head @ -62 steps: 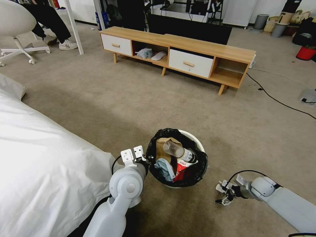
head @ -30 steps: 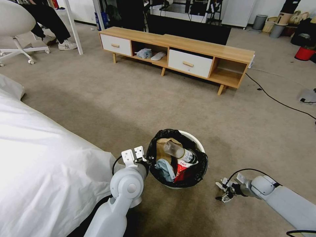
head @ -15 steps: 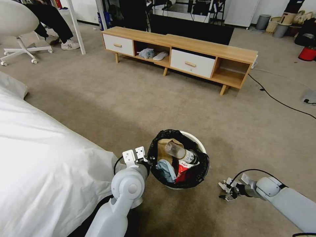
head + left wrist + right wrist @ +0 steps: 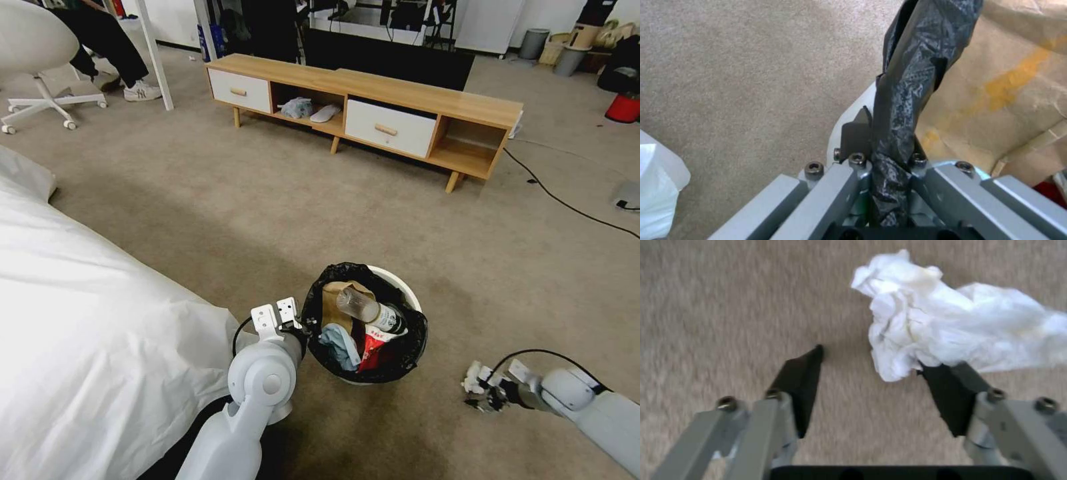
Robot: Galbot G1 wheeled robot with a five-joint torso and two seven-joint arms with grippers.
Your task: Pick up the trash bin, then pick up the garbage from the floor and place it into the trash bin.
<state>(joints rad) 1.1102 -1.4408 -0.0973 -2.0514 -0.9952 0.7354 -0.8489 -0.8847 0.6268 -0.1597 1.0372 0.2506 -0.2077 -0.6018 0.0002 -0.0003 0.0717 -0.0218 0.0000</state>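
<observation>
The bin (image 4: 399,283) is held above the carpet (image 4: 280,200) just in front of the robot, between its two arms and beside the white bed (image 4: 87,320). Its black bag (image 4: 911,76) is folded over the rim, and inside lie a brown paper bag (image 4: 333,297), a clear bottle (image 4: 368,309), a red wrapper and a bluish cloth. The left gripper (image 4: 882,156) is clamped on the bag-covered rim at the bin's left side. To the bin's right, low over the carpet, the right gripper (image 4: 871,386) is half open and closing, a crumpled white tissue (image 4: 947,323) lying against one fingertip (image 4: 951,390), not gripped. A wooden TV stand (image 4: 373,107) sits well beyond
</observation>
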